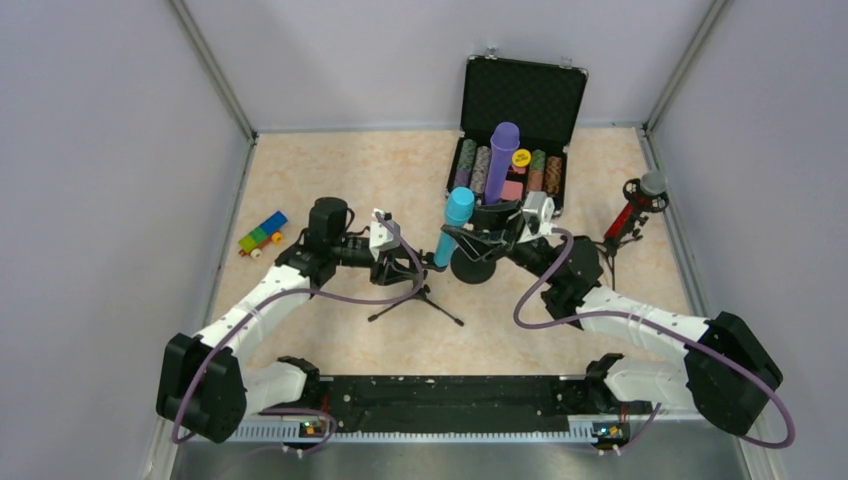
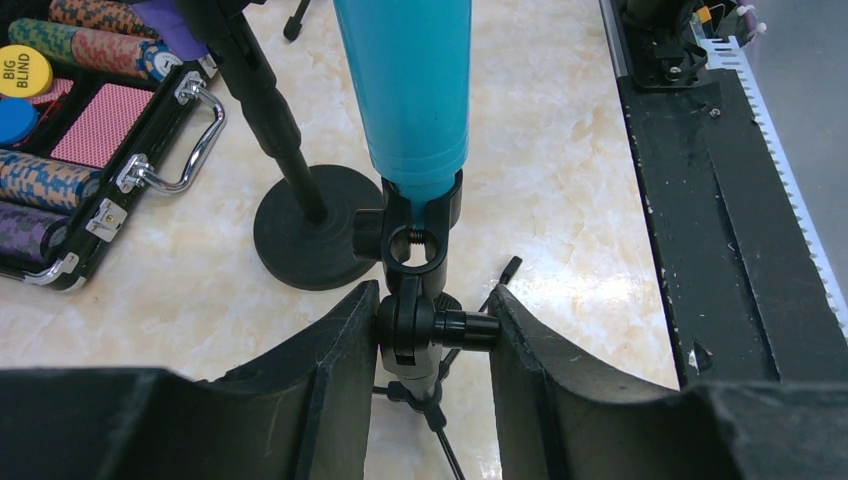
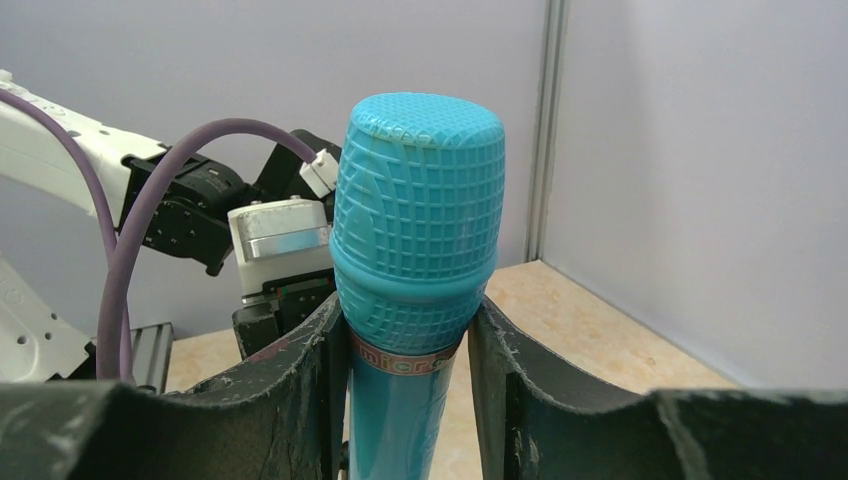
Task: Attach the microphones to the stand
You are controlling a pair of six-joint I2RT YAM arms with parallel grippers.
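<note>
**Top view.** The left gripper is at the head of the tripod stand, near the middle of the table. The right gripper reaches in from the right to the teal microphone, which stands tilted above that tripod. The purple microphone is upright on a round-base stand, just in front of the open chip case at the far edge. The red microphone sits in the clip of a third stand near the right edge. How far either gripper is closed cannot be read from here.

**Left wrist view.** The left gripper is closed narrow on the tripod's black swivel joint. One finger is against the joint, and the other is on its knob. The teal handle is seated in the clip directly above. A yellow disc in the case reads "BIG BLIND", which is illegible from above.

**Right wrist view.** The right gripper is clamped on the teal microphone just under its gridded head, with a finger on each side. The neck band shows "micr"; the rest is hidden.
</note>
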